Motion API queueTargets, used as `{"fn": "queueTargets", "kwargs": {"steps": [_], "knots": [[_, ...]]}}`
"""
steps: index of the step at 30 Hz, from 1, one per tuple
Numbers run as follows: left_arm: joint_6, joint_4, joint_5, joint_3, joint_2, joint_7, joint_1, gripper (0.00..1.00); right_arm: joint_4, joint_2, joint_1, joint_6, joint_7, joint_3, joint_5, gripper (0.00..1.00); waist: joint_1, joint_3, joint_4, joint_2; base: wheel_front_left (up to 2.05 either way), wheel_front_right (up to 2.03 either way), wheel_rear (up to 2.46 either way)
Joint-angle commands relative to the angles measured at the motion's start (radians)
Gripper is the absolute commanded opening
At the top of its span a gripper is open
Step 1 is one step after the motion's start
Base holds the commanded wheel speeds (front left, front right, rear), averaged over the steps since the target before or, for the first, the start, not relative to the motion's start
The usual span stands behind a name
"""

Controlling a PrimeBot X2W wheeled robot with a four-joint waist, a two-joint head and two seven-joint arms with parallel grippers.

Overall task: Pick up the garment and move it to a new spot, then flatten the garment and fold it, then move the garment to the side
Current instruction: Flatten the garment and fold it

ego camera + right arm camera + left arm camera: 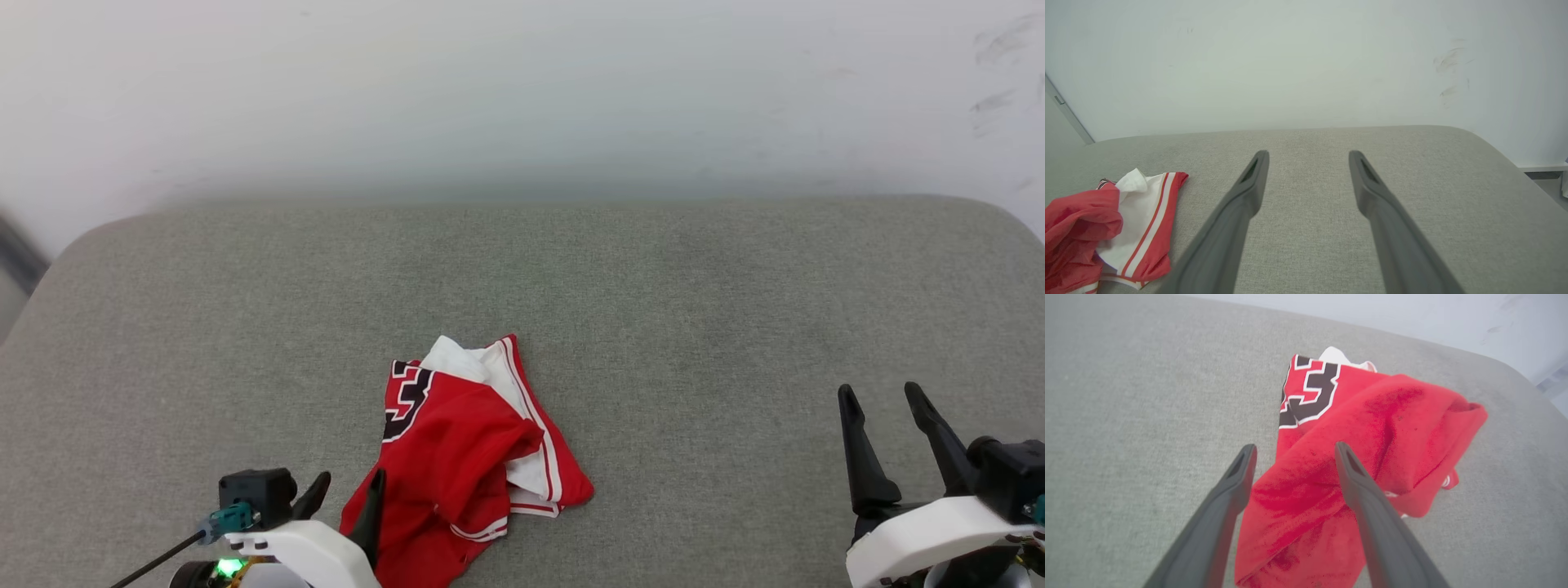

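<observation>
Left pincer (351,475), right pincer (878,389) — dark tapered fingers (859,457), white shells (922,531); teal connector (233,516), black cable (159,559), green LED (229,566).

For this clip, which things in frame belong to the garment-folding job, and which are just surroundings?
Job: garment, crumpled in a heap; left gripper, open at the garment's near edge; right gripper, open, well apart from it.
Surroundings: grey cushion that the garment lies on; white wall behind, scuffed.

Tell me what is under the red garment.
The garment lies crumpled on the grey cushion; bare grey fabric shows beside it. Anything beneath its folds is covered and cannot be seen.
</observation>
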Motion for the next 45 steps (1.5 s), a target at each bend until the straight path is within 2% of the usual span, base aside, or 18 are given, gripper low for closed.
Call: {"fn": "queueTargets", "kwargs": {"steps": [1, 4, 7, 14, 18, 21, 22, 23, 24, 28, 33, 36, 39, 42, 43, 44, 45], "knots": [[0.004, -0.008, 0.013, 0.001, -0.001, -0.014, -0.017, 1.0, -0.004, 0.0, 0.012, 0.0, 0.003, 0.001, 0.0, 1.0, 0.0001, -0.003, -0.003, -0.0001, 0.0, 0.0, 0.0], [-0.002, -0.043, 0.048, -0.013, -0.007, -0.058, -0.046, 1.0, -0.015, 0.0, 0.014, 0.0, 0.007, -0.001, 0.002, 1.0, 0.0001, -0.004, -0.007, -0.0001, 0.0, 0.0, 0.0], [-0.028, -0.061, 0.076, -0.055, -0.014, -0.042, -0.092, 1.0, -0.022, 0.0, 0.017, 0.0, 0.01, -0.005, 0.003, 1.0, 0.0001, -0.001, -0.008, -0.0001, 0.0, 0.0, 0.0], [-0.118, -0.021, 0.098, -0.198, 0.002, 0.192, -0.212, 1.0, -0.031, 0.0, 0.001, 0.0, 0.015, 0.0, 0.009, 1.0, 0.0001, 0.03, -0.025, -0.0001, 0.0, 0.0, 0.0], [-0.127, 0.019, 0.107, -0.231, 0.036, 0.32, -0.255, 1.0, -0.027, 0.0, -0.012, 0.0, 0.008, -0.003, 0.013, 1.0, 0.0001, 0.055, -0.037, -0.0001, 0.0, 0.0, 0.0], [-0.119, 0.04, 0.114, -0.231, 0.06, 0.368, -0.285, 1.0, -0.021, 0.0, -0.02, 0.0, 0.003, -0.002, 0.017, 1.0, 0.0001, 0.073, -0.044, -0.0001, 0.0, 0.0, 0.0], [-0.117, 0.048, 0.113, -0.228, 0.065, 0.376, -0.29, 0.76, -0.019, 0.0, -0.024, 0.0, -0.001, -0.002, 0.018, 1.0, 0.0001, 0.079, -0.046, -0.0001, 0.0, 0.0, 0.0], [-0.118, 0.052, 0.115, -0.226, 0.071, 0.375, -0.295, 0.16, -0.016, 0.0, -0.028, 0.0, -0.002, -0.002, 0.02, 1.0, 0.0001, 0.084, -0.048, -0.0001, 0.0, 0.0, 0.0], [-0.114, 0.051, 0.114, -0.217, 0.071, 0.363, -0.301, 0.0, -0.014, 0.0, -0.029, 0.0, -0.005, -0.002, 0.024, 1.0, 0.0001, 0.089, -0.049, -0.0001, 0.0, 0.0, 0.0], [-0.085, 0.053, 0.098, -0.164, 0.068, 0.289, -0.301, 0.0, -0.002, 0.0, -0.039, 0.0, -0.014, -0.004, 0.025, 1.0, 0.0001, 0.103, -0.048, -0.0001, 0.0, 0.0, 0.0], [0.0, 0.06, 0.048, -0.045, 0.067, 0.173, -0.229, 0.0, 0.013, 0.0, -0.046, 0.0, -0.023, -0.007, 0.03, 1.0, 0.0001, 0.112, -0.04, -0.0001, 0.0, 0.0, 0.0], [0.043, 0.083, 0.002, 0.016, 0.063, 0.138, -0.168, 0.0, 0.021, 0.0, -0.049, 0.0, -0.027, -0.006, 0.034, 1.0, 0.0001, 0.118, -0.033, -0.0001, 0.0, 0.0, 0.0], [0.056, 0.125, -0.051, 0.062, 0.053, 0.119, -0.112, 0.0, 0.027, 0.0, -0.051, 0.0, -0.03, -0.005, 0.034, 1.0, 0.0001, 0.123, -0.027, -0.0001, 0.0, 0.0, 0.0], [0.035, 0.176, -0.088, 0.069, 0.042, 0.124, -0.08, 0.0, 0.03, 0.0, -0.059, 0.0, -0.031, -0.003, 0.031, 1.0, 0.0001, 0.127, -0.022, -0.0001, 0.0, 0.0, 0.0], [0.027, 0.194, -0.096, 0.065, 0.037, 0.126, -0.075, 0.25, 0.031, 0.0, -0.061, 0.0, -0.032, -0.002, 0.029, 1.0, 0.0001, 0.128, -0.021, -0.0001, 0.0, 0.0, 0.0], [0.019, 0.206, -0.098, 0.06, 0.031, 0.125, -0.073, 0.71, 0.032, 0.0, -0.063, 0.0, -0.031, -0.003, 0.028, 1.0, 0.0001, 0.128, -0.018, -0.0001, 0.0, 0.0, 0.0], [0.015, 0.213, -0.092, 0.057, 0.027, 0.112, -0.077, 1.0, 0.032, 0.0, -0.064, 0.0, -0.03, -0.003, 0.026, 1.0, 0.0001, 0.128, -0.016, -0.0001, 0.0, 0.0, 0.0]]}}
